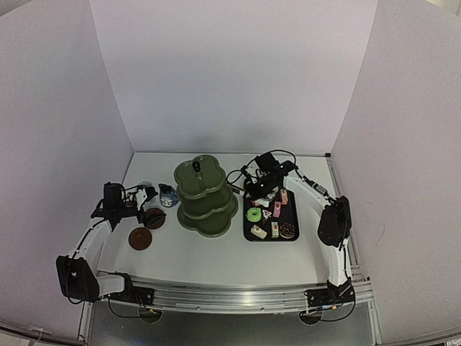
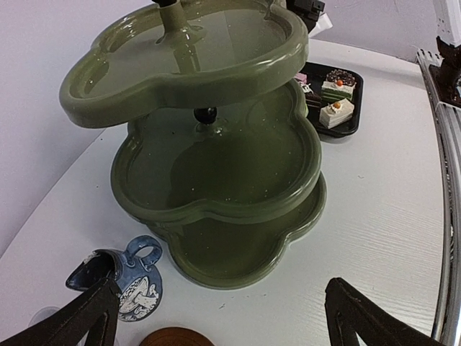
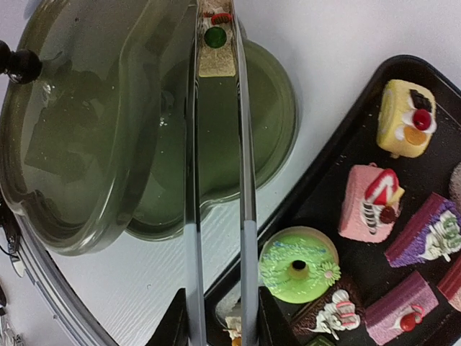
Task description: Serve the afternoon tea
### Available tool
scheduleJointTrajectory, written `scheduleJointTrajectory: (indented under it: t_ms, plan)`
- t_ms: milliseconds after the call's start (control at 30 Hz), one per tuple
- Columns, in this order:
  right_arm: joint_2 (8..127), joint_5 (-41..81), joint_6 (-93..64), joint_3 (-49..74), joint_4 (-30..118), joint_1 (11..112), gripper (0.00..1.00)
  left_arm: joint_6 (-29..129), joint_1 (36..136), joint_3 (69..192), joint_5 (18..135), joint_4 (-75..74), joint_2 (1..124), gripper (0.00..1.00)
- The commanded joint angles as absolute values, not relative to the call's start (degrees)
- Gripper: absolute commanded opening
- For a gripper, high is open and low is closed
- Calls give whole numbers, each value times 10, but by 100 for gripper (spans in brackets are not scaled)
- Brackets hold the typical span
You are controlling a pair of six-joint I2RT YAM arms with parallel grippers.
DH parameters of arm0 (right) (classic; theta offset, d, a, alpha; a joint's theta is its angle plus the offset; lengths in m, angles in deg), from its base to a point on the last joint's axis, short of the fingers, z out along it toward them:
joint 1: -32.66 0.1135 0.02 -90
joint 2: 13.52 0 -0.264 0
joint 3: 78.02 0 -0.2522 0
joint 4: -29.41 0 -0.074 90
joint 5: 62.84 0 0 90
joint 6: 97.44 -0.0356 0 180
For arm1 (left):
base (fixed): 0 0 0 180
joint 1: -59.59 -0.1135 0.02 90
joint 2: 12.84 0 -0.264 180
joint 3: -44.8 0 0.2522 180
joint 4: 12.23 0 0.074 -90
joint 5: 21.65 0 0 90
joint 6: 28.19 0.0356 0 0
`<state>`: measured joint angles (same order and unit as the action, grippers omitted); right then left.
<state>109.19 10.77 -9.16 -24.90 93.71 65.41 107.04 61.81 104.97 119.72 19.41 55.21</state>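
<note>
White counter (image 1: pixel 216 252) carries the dark green stand (image 1: pixel 206 194). Clamped on the metal tongs (image 3: pixel 246 180), the right end effector (image 3: pixel 220 328) holds a pastry (image 3: pixel 216 50) over a lower tier. Lower to contact before releasing. The left end effector (image 2: pixel 223 324) stands wide apart.

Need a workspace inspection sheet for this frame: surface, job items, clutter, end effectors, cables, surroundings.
surface: white table, no spills seen.
job's things: green three-tier stand, tiers bare; pastries on the black tray; one pastry in the tong tips over the stand; blue jug and two brown saucers left of the stand.
clutter: nothing seen.
end effectors: left end effector open, empty, facing the stand; right end effector shut on the metal tongs.
cables: black loops at the right wrist, beside the stand.
surroundings: white panels on three sides; metal rail at the near edge.
</note>
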Motion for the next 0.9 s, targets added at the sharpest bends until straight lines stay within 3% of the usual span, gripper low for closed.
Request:
scheduleJointTrajectory:
  t_ms: [0,433,867]
  plan:
    - [1118,84,-87,-276,911,679,0,1084,621,1060,1211,199,554,100]
    - [1130,116,-97,-264,902,693,0,1133,634,1047,1226,206,575,99]
    - [1136,153,-85,-265,903,716,0,1247,673,1077,1220,216,680,94]
